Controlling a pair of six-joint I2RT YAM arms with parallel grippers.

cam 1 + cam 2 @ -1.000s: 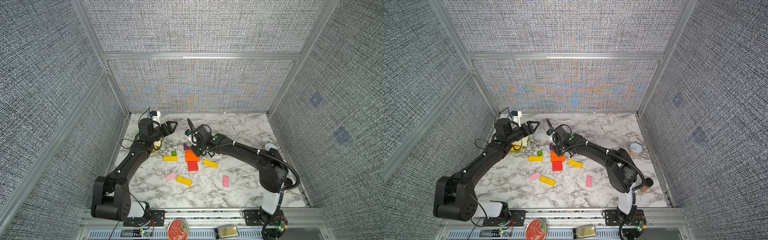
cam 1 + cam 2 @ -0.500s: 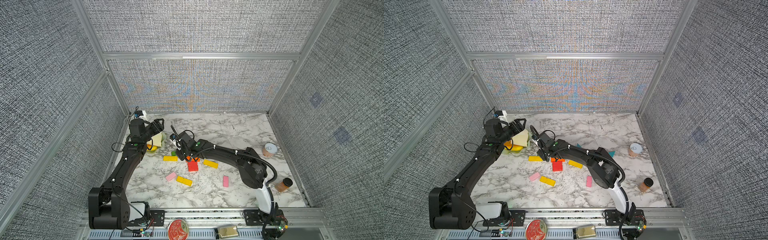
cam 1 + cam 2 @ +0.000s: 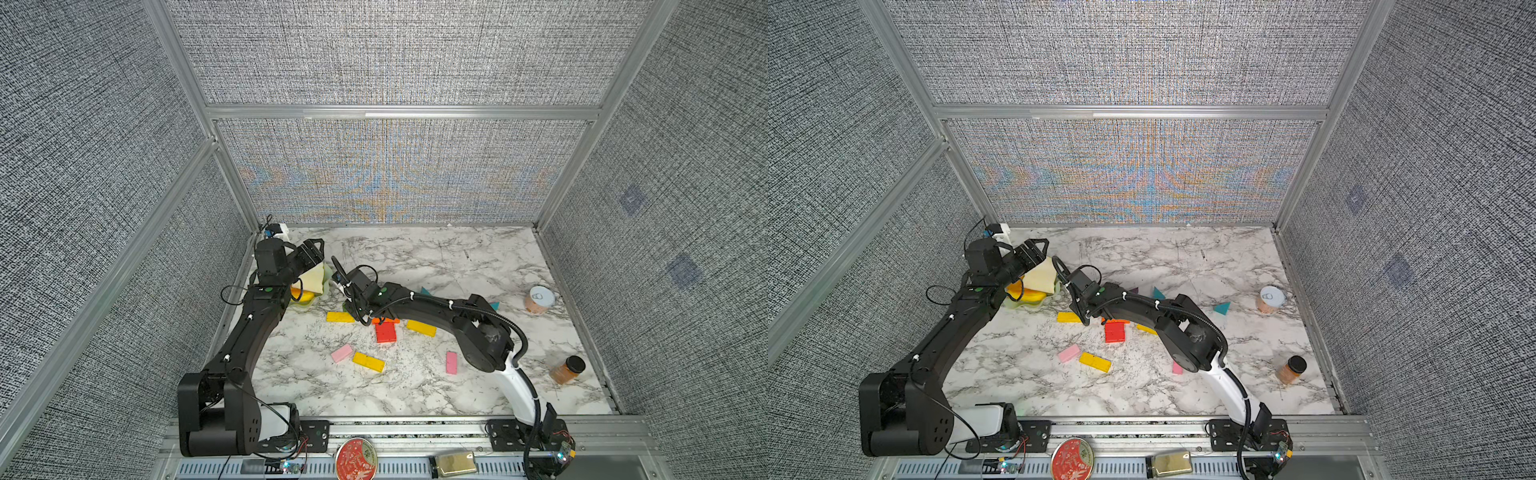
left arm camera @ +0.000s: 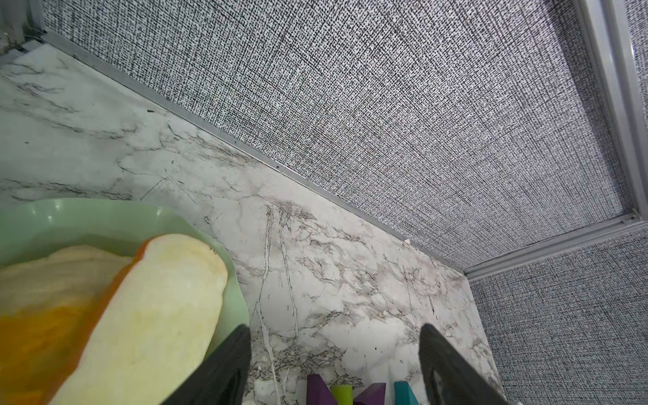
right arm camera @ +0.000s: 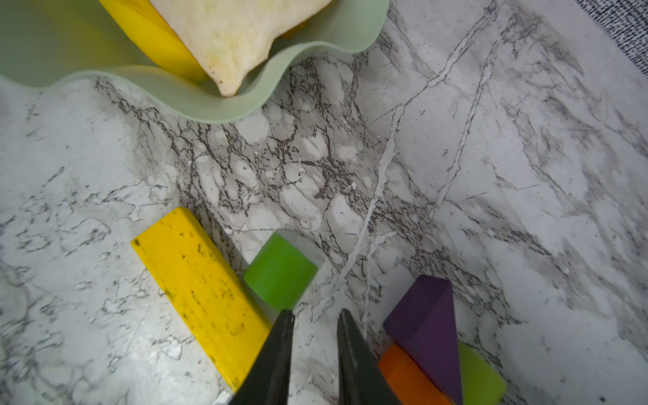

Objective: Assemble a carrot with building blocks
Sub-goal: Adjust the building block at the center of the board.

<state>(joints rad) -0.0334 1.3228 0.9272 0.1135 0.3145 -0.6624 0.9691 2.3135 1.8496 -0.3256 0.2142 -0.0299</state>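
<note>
In the right wrist view my right gripper (image 5: 314,315) hangs low over the marble, its jaws a narrow gap apart with nothing between them. One fingertip touches a green stub (image 5: 280,271) that lies against a yellow bar (image 5: 203,294). On the other side sit a purple triangle (image 5: 426,322), an orange bar (image 5: 406,375) and another green stub (image 5: 480,378). Both top views show a red block (image 3: 385,332), yellow bars (image 3: 368,362), pink bars (image 3: 342,353) and teal triangles (image 3: 1222,308). My left gripper (image 4: 335,329) is open and empty beside the plate.
A pale green plate (image 5: 210,105) with a bread slice (image 5: 238,35) stands at the back left, under my left wrist. An amber jar (image 3: 567,370) and a small can (image 3: 539,299) stand at the right edge. Grey walls close three sides.
My right arm has swung left from above the orange and red blocks toward the green stub by the plate. My left gripper has drawn back left over the plate.
</note>
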